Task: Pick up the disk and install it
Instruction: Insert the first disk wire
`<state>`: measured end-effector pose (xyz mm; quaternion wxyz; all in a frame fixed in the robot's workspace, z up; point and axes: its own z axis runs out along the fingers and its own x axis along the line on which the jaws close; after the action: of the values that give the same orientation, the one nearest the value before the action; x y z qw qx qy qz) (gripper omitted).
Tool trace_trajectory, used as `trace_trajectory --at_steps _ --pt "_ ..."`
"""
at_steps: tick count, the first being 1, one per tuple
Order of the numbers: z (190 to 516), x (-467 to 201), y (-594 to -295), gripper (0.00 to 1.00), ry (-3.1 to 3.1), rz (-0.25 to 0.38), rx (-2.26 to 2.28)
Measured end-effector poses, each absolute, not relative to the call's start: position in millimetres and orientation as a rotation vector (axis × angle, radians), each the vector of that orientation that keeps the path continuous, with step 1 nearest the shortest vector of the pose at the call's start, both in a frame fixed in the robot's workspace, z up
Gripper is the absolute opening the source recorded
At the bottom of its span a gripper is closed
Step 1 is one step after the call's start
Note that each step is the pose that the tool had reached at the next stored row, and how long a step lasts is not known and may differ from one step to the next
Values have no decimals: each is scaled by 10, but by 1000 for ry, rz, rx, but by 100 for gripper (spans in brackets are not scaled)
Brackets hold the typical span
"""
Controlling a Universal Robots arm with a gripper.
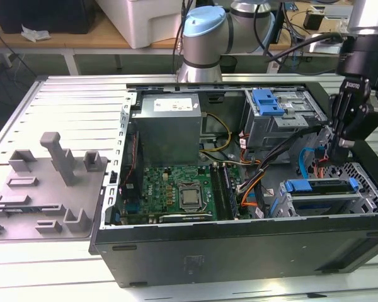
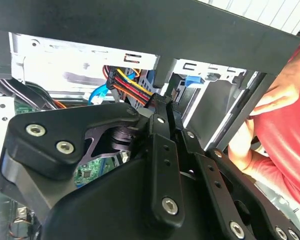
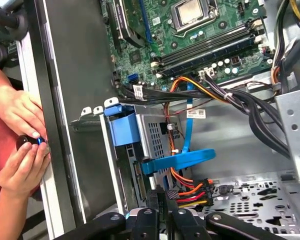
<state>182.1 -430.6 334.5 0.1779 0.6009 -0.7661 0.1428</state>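
Disk (image 1: pixel 321 201) bare metal, blue plastic rails; pincer (image 1: pixel 336 151) matt black

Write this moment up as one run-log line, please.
pincer: inside computer case, at cables beside disk | disk: seated in drive bay | hands: beside case, holding small black device

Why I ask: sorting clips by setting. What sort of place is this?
Probably a robotics lab or workshop: a robot arm at an open computer case on a slotted metal table.
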Motion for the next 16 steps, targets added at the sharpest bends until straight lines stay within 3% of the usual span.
trace_trajectory --at_steps 16 --pt "3343 1715 -4359 17 -2099 428 1805"
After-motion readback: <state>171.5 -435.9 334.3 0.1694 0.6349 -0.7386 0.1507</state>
